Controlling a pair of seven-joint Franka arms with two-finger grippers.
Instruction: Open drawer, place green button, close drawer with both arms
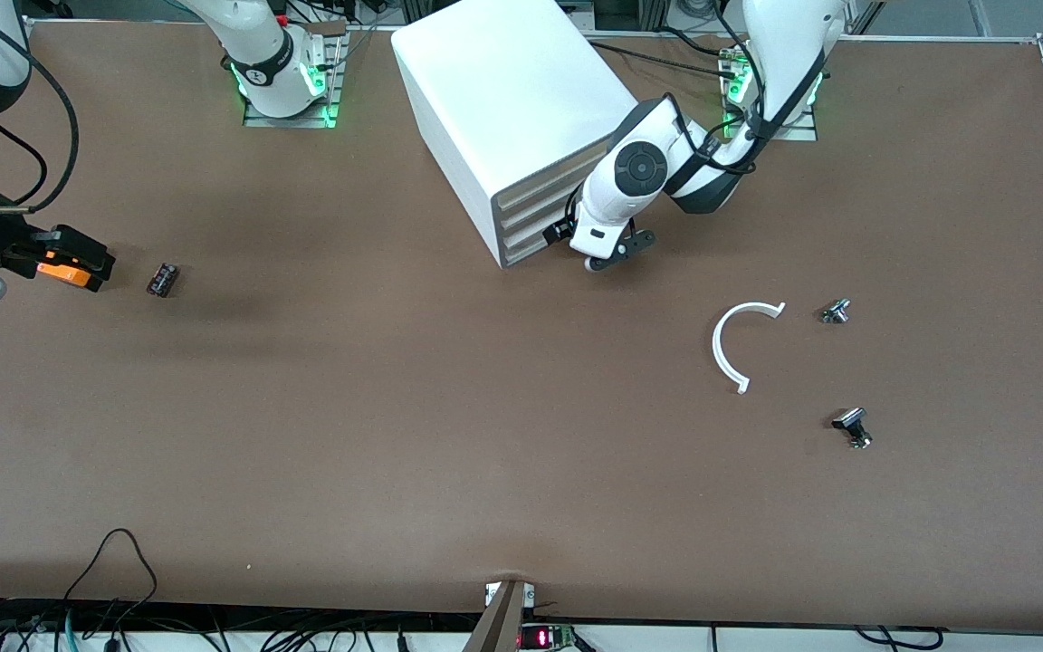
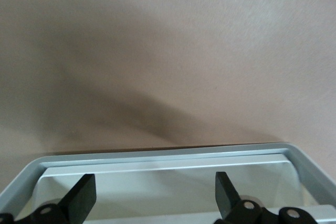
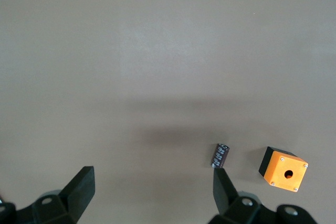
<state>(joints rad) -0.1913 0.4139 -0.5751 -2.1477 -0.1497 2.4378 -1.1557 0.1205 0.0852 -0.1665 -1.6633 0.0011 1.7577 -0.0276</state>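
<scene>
Two end effectors, both spread. The left one hangs over the drawer rim at the cabinet front. The right one hovers over the surface by the cube, at the cabinet's nine o'clock. The button lies at its four o'clock.

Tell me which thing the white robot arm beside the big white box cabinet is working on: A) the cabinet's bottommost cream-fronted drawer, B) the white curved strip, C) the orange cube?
A: the left gripper, open, sits over the drawer rim; the right gripper waits, open, by the orange cube.
</scene>
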